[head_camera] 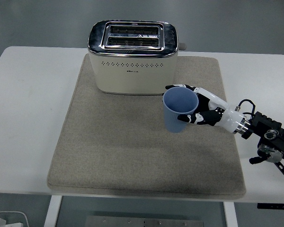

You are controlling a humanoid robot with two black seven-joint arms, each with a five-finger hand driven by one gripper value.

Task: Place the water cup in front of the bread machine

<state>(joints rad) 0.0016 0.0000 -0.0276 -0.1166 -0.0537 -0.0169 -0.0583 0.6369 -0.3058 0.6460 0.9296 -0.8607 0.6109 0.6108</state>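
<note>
I see the bread machine (pixel 132 57) at the mat's (pixel 113 151) far edge, mat on the table (pixel 28 94). Water cup (pixel 179 111) in my right hand (pixel 203 109), just right-front of the machine, over the mat.

A white table (pixel 33 118) carries a large grey-beige mat (pixel 132 151) across its middle, and a cream toaster (pixel 132 59) stands on the mat toward twelve o'clock.
</note>
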